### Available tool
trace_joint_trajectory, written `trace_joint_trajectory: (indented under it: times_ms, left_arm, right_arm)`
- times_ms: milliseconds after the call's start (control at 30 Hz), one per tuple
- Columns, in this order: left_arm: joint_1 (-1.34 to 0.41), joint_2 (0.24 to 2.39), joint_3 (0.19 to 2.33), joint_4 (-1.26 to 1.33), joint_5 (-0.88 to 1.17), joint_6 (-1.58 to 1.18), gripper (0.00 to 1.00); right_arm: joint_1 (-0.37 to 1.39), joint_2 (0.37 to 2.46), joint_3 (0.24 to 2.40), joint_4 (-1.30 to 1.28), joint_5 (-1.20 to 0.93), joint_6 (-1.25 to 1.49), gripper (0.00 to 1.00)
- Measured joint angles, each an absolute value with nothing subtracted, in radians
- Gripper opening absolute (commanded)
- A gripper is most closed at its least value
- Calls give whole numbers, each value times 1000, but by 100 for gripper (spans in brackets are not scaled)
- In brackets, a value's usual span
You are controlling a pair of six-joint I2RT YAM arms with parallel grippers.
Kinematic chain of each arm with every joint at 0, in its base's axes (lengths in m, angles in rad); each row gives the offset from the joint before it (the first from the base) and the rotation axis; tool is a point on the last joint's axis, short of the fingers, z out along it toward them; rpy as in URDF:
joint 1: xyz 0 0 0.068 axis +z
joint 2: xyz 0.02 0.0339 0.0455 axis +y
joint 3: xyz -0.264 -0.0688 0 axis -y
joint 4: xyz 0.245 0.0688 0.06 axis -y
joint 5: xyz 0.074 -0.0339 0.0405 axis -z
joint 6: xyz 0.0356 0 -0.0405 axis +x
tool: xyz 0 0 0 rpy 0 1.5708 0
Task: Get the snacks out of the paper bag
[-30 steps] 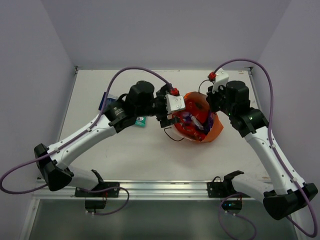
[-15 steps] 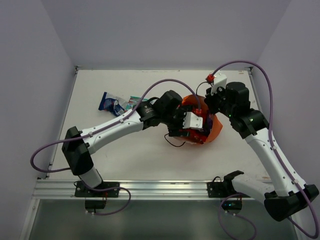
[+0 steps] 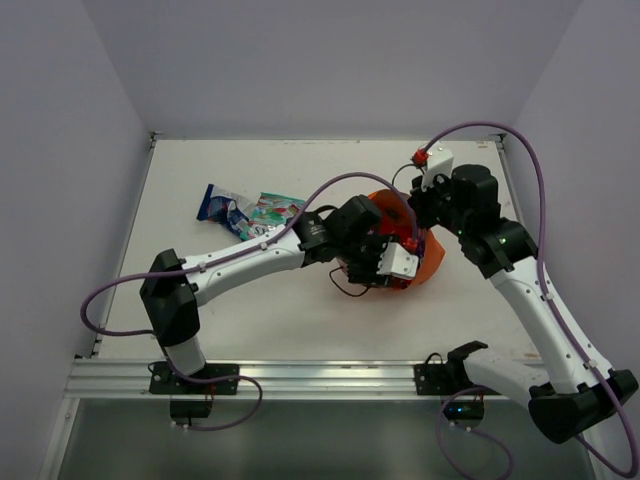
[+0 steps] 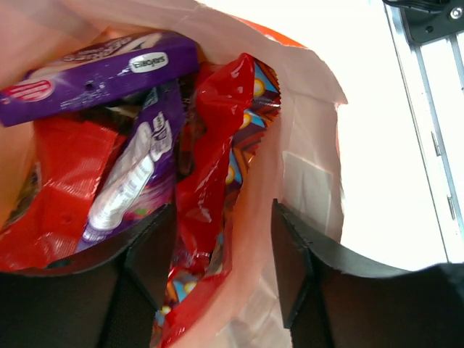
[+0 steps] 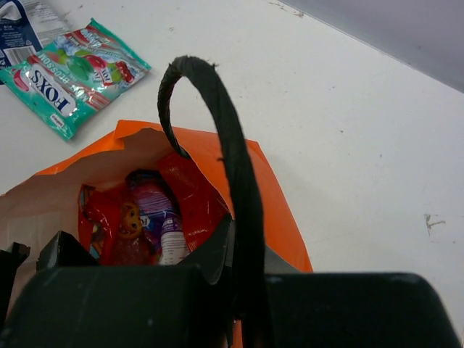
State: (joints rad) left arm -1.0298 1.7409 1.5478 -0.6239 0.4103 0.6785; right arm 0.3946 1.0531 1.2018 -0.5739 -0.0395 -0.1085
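**Large red packet: light, slick, crinkly; take it by the upper end**

The large red packet [image 4: 217,167] stands on edge inside the paper bag [image 3: 428,262], right of centre in the top view, beside a purple packet [image 4: 101,72]. It is judged light, soft and slippery, so a pinch across the flat upper end should work best.

The left gripper [image 4: 223,217] straddles it with jaws apart. The right gripper [image 5: 145,257] is closed. The cord handle [image 5: 232,159] runs down into it.

The teal packet [image 5: 69,72] and blue packet [image 3: 218,203] lie on the table at upper left.

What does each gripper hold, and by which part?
Right gripper: the paper bag, at its rim by the cord handle. Left gripper: nothing yet, open astride a red packet.
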Motion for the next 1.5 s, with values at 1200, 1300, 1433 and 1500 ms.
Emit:
trace_joint_trajectory:
  times_ms: [1200, 1300, 1433, 1500]
  left_arm:
    - [-954, 1823, 1642, -585, 471, 726, 65]
    - [-954, 1855, 1642, -570, 480, 726, 65]
    - [-954, 1876, 1637, -524, 486, 720, 61]
    - [-954, 1881, 1632, -491, 492, 715, 55]
  right_arm:
    - [398, 1036, 1177, -552, -34, -108, 0]
    - [398, 1033, 1176, -551, -35, -108, 0]
    - [399, 1033, 1175, -551, -35, -108, 0]
    - [398, 1033, 1173, -548, -33, -107, 0]
